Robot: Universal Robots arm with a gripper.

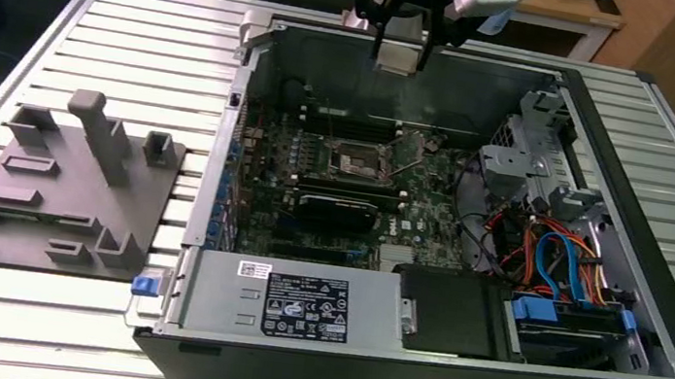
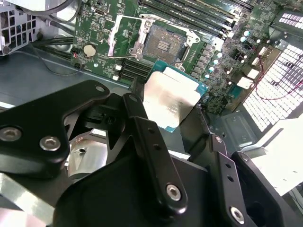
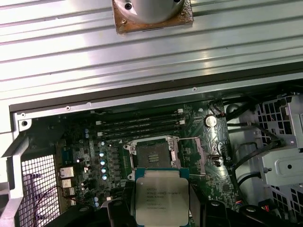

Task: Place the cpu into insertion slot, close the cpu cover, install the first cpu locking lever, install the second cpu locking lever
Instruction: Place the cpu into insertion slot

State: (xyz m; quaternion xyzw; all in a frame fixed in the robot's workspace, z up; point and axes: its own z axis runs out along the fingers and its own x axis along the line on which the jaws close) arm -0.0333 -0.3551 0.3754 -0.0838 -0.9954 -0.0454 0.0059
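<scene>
The gripper point(image 2: 171, 108) is clamped on the cpu point(image 2: 173, 97), one finger on each of two opposite edges. This grip leaves the pale metal top facing the wrist and the underside free to meet the socket. The chip looks level between the fingers rather than tipped, which suits a part that has to drop flat into a square seat.

Below it in both wrist views lies the slot point(image 3: 152, 153), well apart from the cpu, with its dark centre bare and nothing seated in it. The cover point(image 2: 113, 42) appears swung up and back at one side of the slot, so the opening is clear from above. With the slot bare and the cover up, I judge that the cpu is not seated yet.

In the exterior view the arm hangs high over the far wall of the open case point(image 1: 673, 322), and the chip is short of the slot rather than straight over it. The height keeps the fingers clear of the case walls and the drive cage. The case lies on its side on a slatted table point(image 1: 137, 26), and a grey fixture point(image 1: 64, 183) sits at the exterior view's left.
</scene>
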